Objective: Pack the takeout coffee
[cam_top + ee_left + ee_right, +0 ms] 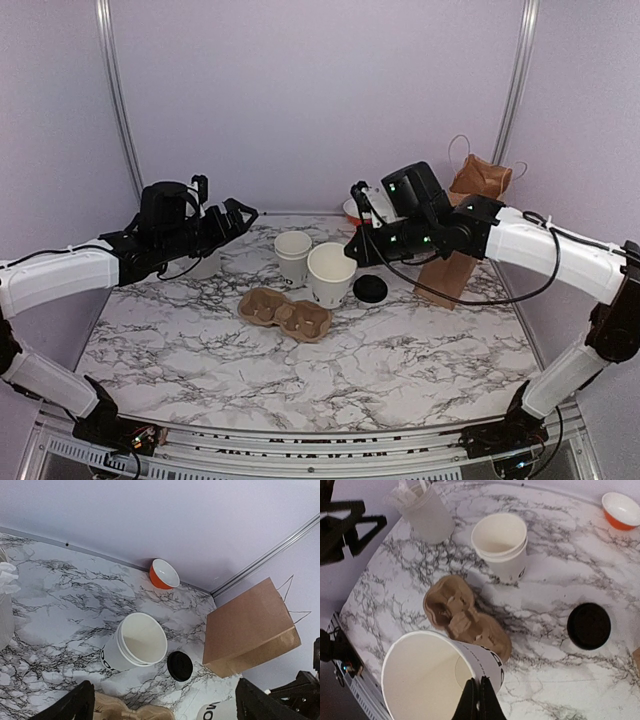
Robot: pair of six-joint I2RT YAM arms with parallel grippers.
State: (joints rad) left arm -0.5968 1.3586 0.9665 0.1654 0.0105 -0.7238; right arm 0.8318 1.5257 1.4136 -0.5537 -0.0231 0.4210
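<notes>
A loose black round lid lies flat on the marble table right of centre, with no cup under it. My right gripper (480,700) is shut on the rim of a lidless white paper cup (435,680) with dark lettering, holding it tilted above the table just left of the lid (331,275). My left gripper (240,212) hangs open and raised at the left, nothing between its fingers (75,705).
A stack of lidless white cups (293,255) stands behind a brown cardboard cup carrier (285,313). A brown paper bag (460,250) stands at the right. An orange bowl (164,574) sits by the back wall. A white utensil holder (427,512) is at the left.
</notes>
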